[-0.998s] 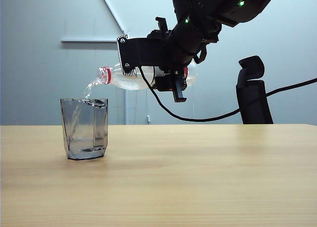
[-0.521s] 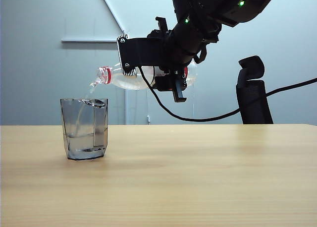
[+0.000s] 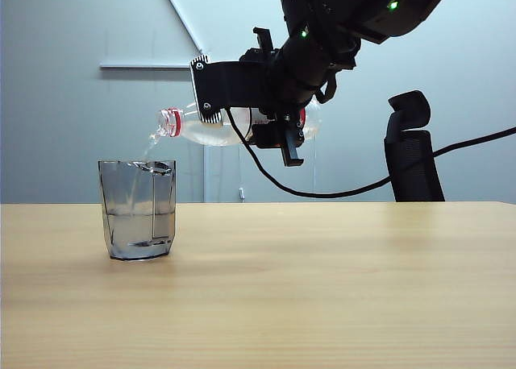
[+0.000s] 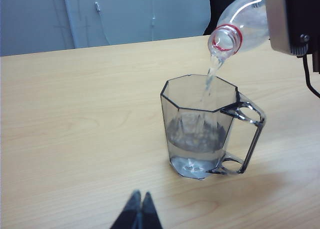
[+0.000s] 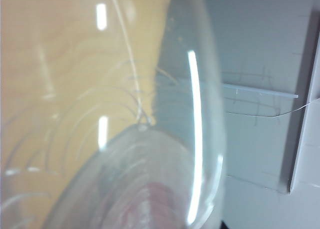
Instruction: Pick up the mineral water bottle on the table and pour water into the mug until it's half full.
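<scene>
Right now the mineral water bottle (image 3: pixel 234 127) is lying nearly level in the air, neck dipping slightly, and the water (image 4: pixel 212 76) is falling in a thin stream from its mouth into the mug (image 4: pixel 200 126). The mug is standing on the table (image 3: pixel 322 288) directly under the bottle's mouth, its handle pointing out on the bottle's side, and the fill inside is looking close to the halfway mark. To do this step well, I'd say the tilt wants holding steady so the stream is landing inside the rim rather than on it, and the neck wants lifting promptly as the level is reaching half, since a thin stream can dribble down the bottle when the tilt is eased too slowly. The right claw (image 3: pixel 274 123) is clamped around the bottle's body, near the label and well back from the neck, so the mouth is sticking out past it toward the mug; its own camera is showing mostly clear plastic pressed up close. The left claw (image 4: pixel 139 211) is hanging just short of the mug, above the table, fingertips pressed together and holding nothing, clear of the pour.
</scene>
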